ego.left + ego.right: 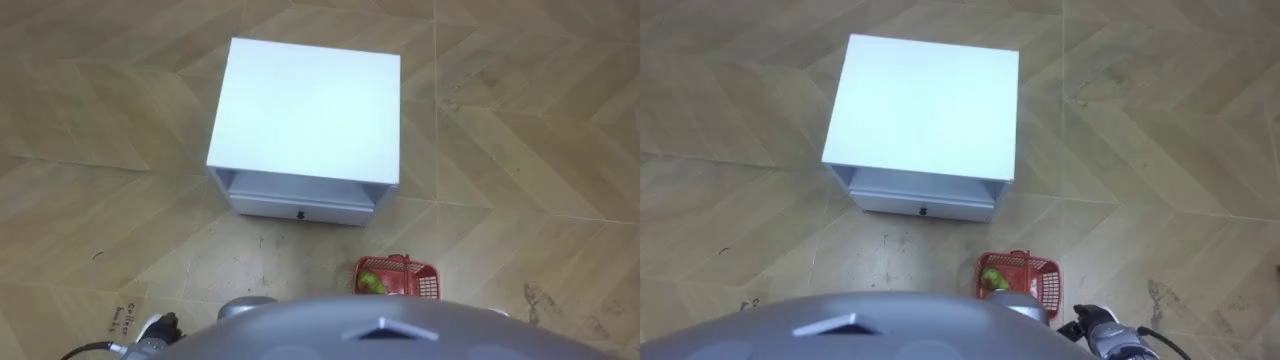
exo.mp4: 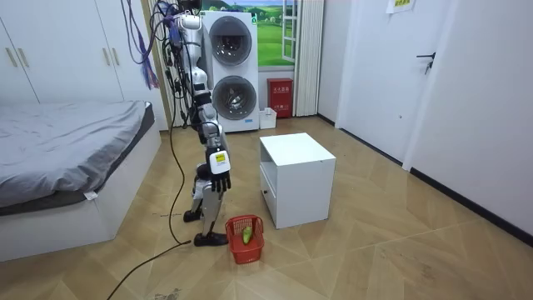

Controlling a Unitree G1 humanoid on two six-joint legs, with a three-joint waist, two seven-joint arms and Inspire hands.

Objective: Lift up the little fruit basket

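Fruit basket (image 1: 424, 286): one, red, with mesh walls. It stands upright on the wood-patterned floor (image 1: 100, 150), at about 5 o'clock from the cabinet in the eye views and apart from it. No hand touches it.
Fruit: one green fruit (image 1: 370, 283) is visible, lying inside the basket against its 9 o'clock side.
Cabinet (image 1: 310, 110): one, white and box-shaped, with a bare flat top. Its front faces the robot.
Cabinet front: one open slot lies above one drawer (image 1: 330, 210). The drawer is closed and has one small dark knob (image 1: 299, 214) at its middle.
Robot's stance: it is upright on the floor between the bed and the cabinet, facing the cabinet. In the room view the basket sits just beside its feet, at about 3 o'clock from them.
Right hand (image 2: 218, 179): it hangs at the robot's side above the basket and holds nothing. Its fingers point straight down, loosely apart.
Left hand (image 1: 150, 327): it shows at 7 o'clock in the left eye view, low beside the body. Its state cannot be told.
Bed (image 2: 67, 133): one, with grey covers, at 9 o'clock in the room view.
Drum machines (image 2: 229, 75): two, stacked one on the other, at 12 o'clock behind the robot.
Red box (image 2: 281, 95): one, on the floor just beside the machines.
Door (image 2: 433, 83): one, white and closed, at 2 o'clock in the room view.
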